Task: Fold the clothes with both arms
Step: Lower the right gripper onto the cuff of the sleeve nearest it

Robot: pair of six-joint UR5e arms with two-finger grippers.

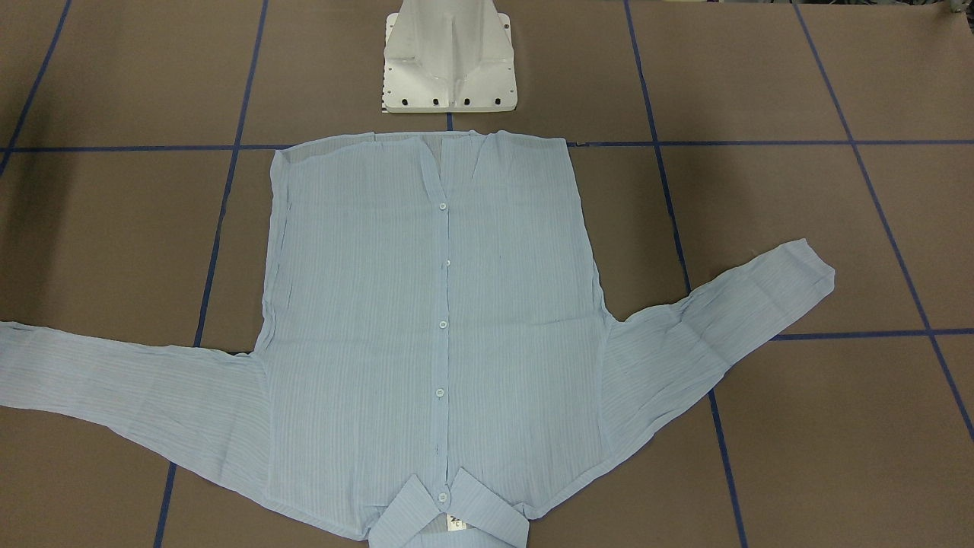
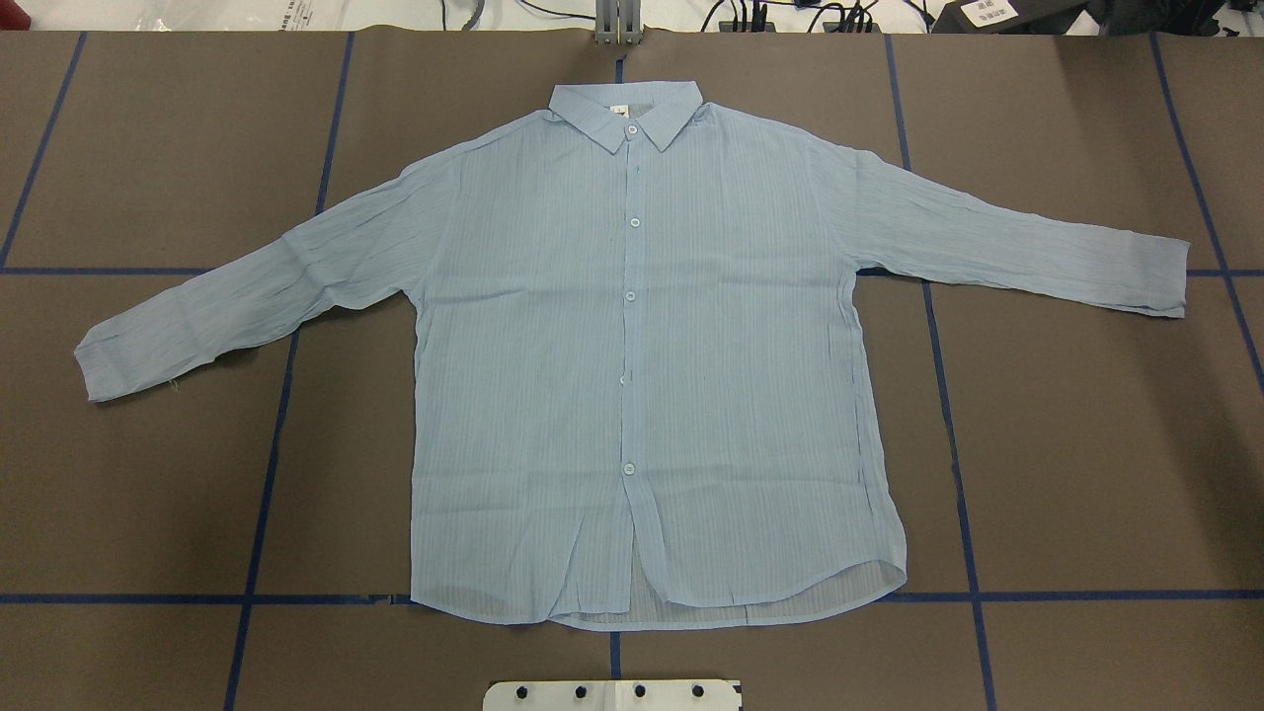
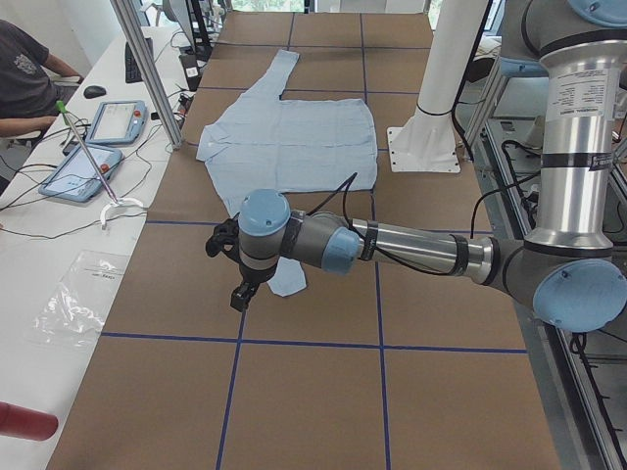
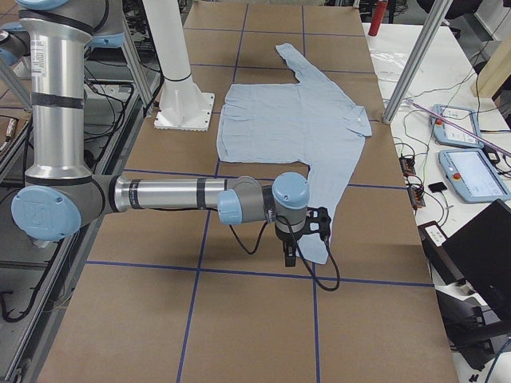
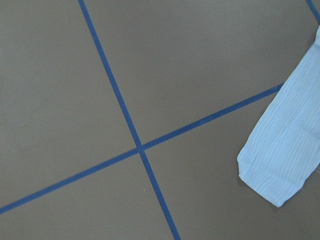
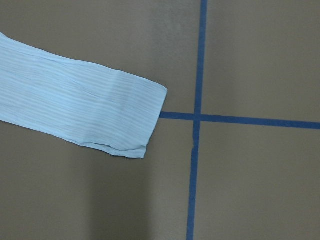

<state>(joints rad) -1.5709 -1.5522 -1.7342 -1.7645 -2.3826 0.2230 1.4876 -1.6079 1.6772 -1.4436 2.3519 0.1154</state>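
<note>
The light blue button-up shirt (image 2: 632, 346) lies flat and face up on the brown table, buttoned, both sleeves spread out to the sides; it also shows from the front (image 1: 441, 304). My left gripper (image 3: 239, 294) hangs above the table by the end of one sleeve; that cuff shows in the left wrist view (image 5: 277, 165). My right gripper (image 4: 289, 257) hangs by the end of the other sleeve, whose cuff shows in the right wrist view (image 6: 115, 115). Both grippers are open. Neither touches the shirt.
The white pedestal base (image 1: 449, 65) stands at the shirt's hem side. Blue tape lines (image 2: 276, 415) grid the brown table. A side bench with tablets (image 3: 98, 147) and a seated person (image 3: 24, 69) runs along the collar side, behind aluminium posts (image 3: 147, 69).
</note>
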